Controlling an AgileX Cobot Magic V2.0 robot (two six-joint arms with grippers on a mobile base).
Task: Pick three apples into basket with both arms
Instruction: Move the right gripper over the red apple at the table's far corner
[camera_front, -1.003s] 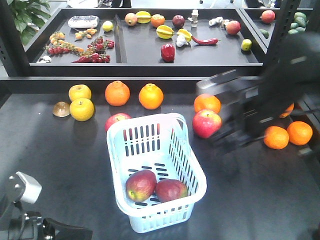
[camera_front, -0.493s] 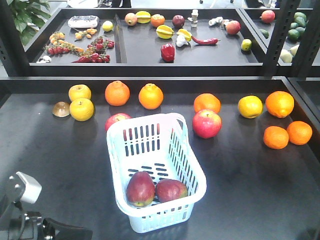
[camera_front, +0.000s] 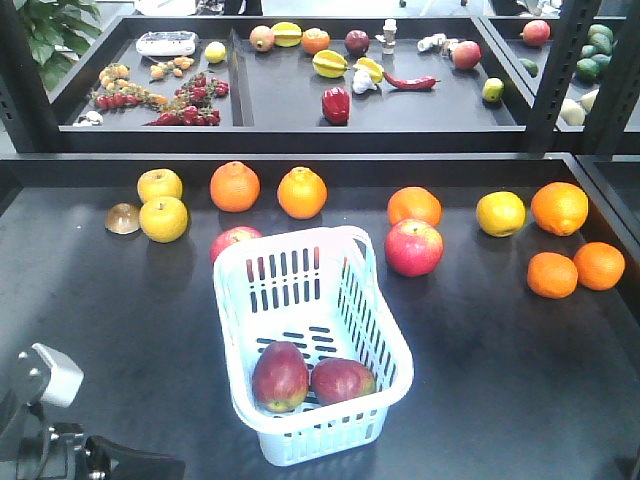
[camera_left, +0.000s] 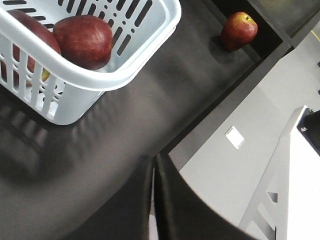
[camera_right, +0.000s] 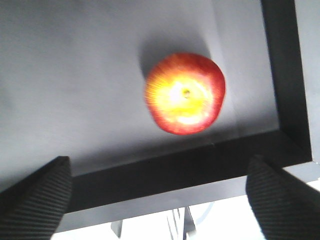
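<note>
Apple behind basket: an apple (camera_front: 233, 241) was half hidden by the basket (camera_front: 380, 300) rim.
Right gripper (camera_right: 160, 197): only two finger pads (camera_right: 37, 195) showed, cut off by the frame.
Shelf items: starfruit, a red chili, apples and other produce.

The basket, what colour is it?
Pale blue basket, nearly white; the front-facing view shows it best.

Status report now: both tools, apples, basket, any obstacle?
Left tool shut, empty. Right tool open above an apple. Two apples in basket. Nothing in the way.
</note>
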